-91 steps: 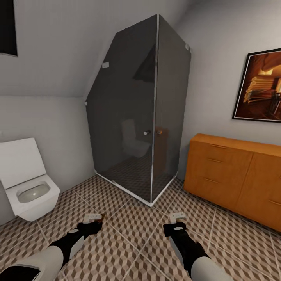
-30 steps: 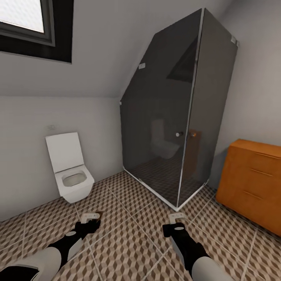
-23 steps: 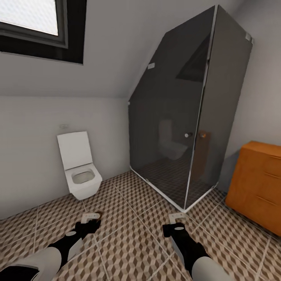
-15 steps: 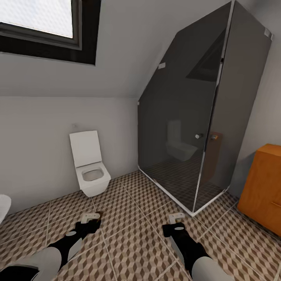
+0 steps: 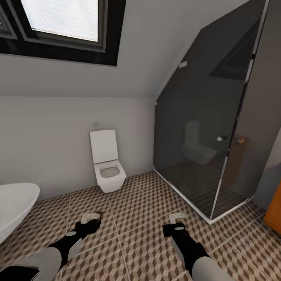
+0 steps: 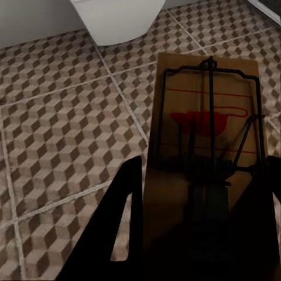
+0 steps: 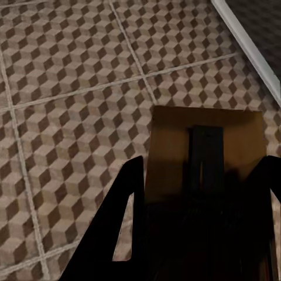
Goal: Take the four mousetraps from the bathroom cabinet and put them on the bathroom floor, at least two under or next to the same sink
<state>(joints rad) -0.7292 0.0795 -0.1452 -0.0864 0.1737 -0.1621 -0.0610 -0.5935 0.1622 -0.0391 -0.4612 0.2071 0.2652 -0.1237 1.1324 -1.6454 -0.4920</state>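
both arms low in front of the robot over the bathroom floor [image 5: 136, 218], brown-beige cube tiles with pale grout. left gripper [image 5: 91, 219] closed on a mousetrap [image 6: 205, 152]: in the left wrist view the tan board sticks out forward between the two dark fingers [image 6: 120, 228], dark wire frame and spring facing the camera, red mark near the middle. in the head view just a small tan-brown bit at that gripper's tip. right gripper [image 5: 176, 220] closed on a second mousetrap [image 7: 205, 149]: right wrist view has a plain tan board with a dark strip down its middle, held between the fingers [image 7: 126, 219], no wire visible on this side. both traps are carried above the tiles, not lying on them.

white toilet [image 5: 107, 166] against the far wall, lid up, tiles in front of it; its bowl also at the edge of the left wrist view [image 6: 117, 17]. dark glass shower [image 5: 210, 128] on the robot's right, pale base strip on the floor, also crossing a corner of the right wrist view [image 7: 252, 47]. sliver of the orange-brown cabinet [image 5: 274, 212] at the right edge of the head view, beyond the shower. white rounded tub rim [image 5: 13, 203] at the left edge. dark-framed window [image 5: 62, 27] in the sloped ceiling above the toilet.
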